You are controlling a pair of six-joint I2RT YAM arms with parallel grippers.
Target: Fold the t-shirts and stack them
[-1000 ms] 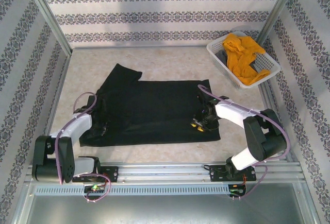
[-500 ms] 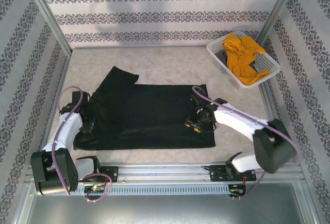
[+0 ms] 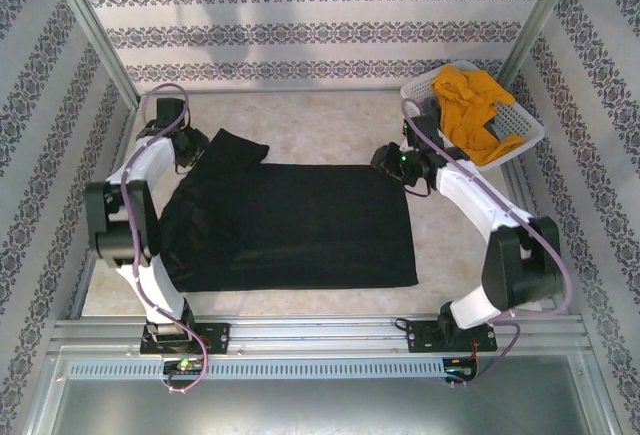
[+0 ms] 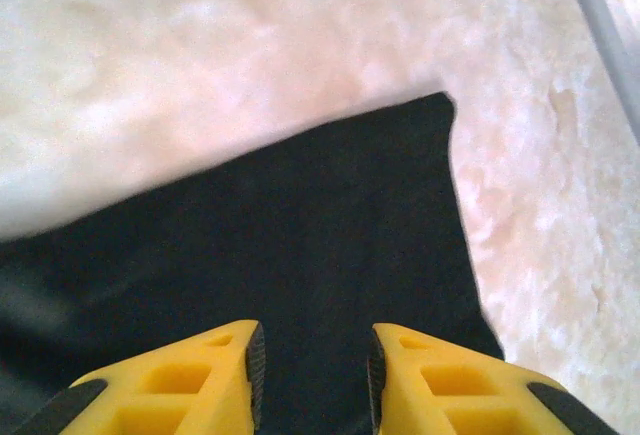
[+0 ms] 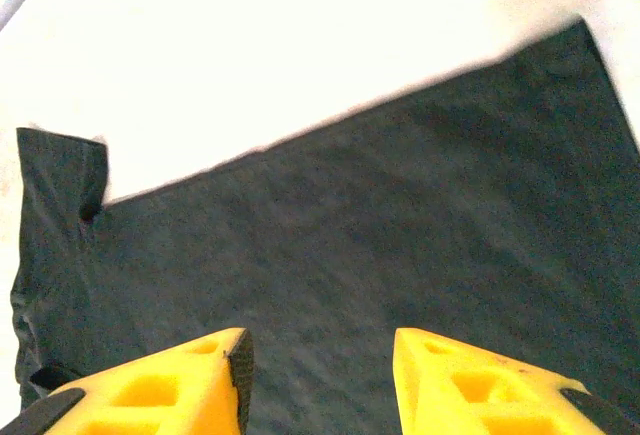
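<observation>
Limp black t-shirt [image 3: 300, 225] lies flat on the worktop [image 3: 300, 120]; both tools are parted and hold nothing.
Top: mustard t-shirt [image 3: 470, 105] is heaped in the basket [image 3: 505, 151]. Left wrist: left tool [image 4: 310, 360] is over black cloth. Right wrist: right tool [image 5: 318, 360] likewise; light fabric, probably best pinched at its corners.

Bright, even light filled the overhead view, and shadows were faint. In the right wrist view the pale speckled tabletop [image 5: 300, 35] blew out to white glare. In the left wrist view motion blur smeared the edge of the soft black cloth t-shirt [image 4: 300, 245].
</observation>
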